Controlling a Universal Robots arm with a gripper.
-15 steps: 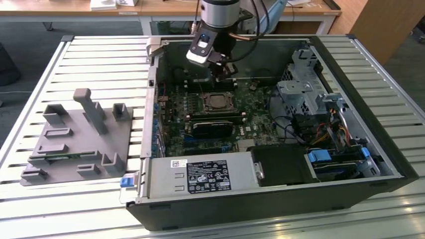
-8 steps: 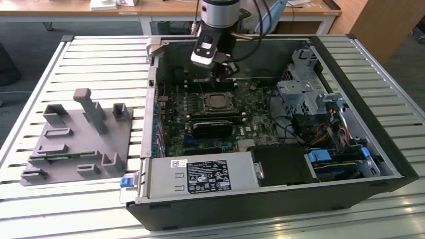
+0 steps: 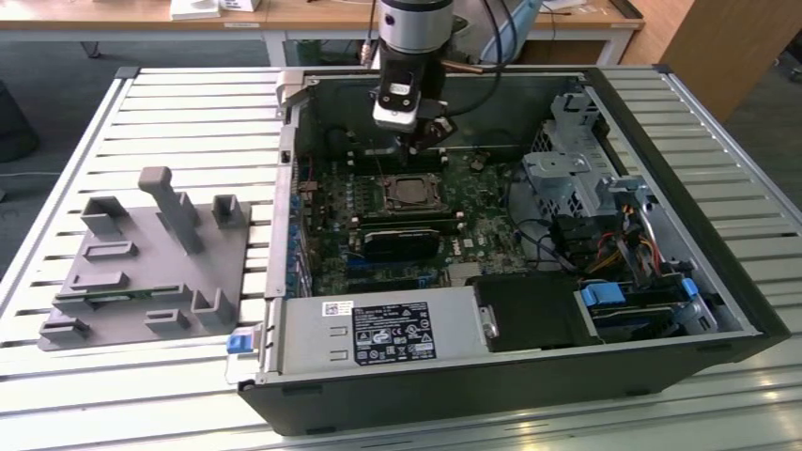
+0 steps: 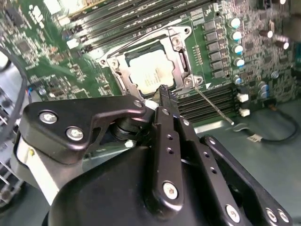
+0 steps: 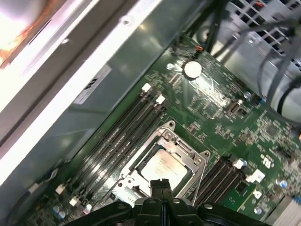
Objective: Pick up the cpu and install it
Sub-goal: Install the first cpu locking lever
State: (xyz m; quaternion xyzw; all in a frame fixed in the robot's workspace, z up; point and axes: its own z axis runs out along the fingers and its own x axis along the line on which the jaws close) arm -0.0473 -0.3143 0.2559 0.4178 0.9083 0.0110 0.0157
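In the exterior view we see a big table (image 3: pixel 188 103) made of metal slats. An open case (image 3: pixel 501 395) lies on it. A grey tray (image 3: pixel 138 282) sits on the exterior view's left, just beside the case. The arm (image 3: pixel 414 28) comes down into the far part of the case, over the green board (image 3: pixel 376 249). Its claw (image 3: pixel 424 148) hangs near the far side of the socket (image 3: pixel 386 202). From here the cpu (image 3: pixel 408 193) is a small pale square in that socket.

The wrist views take us in close. In both we see the cpu (image 4: pixel 146 77) lying flat inside the socket, with the metal frame around it. In the first wrist view the claw (image 5: pixel 161 184) has its two fingers pressed together, with nothing between them. The tips show in front of the socket's edge. This view also lets us see long dark slots (image 5: pixel 122 136) beside the socket and a round silver battery (image 5: pixel 192 69). The second wrist view gives us a thin metal lever (image 4: pixel 214 106) sticking out from the socket's corner.
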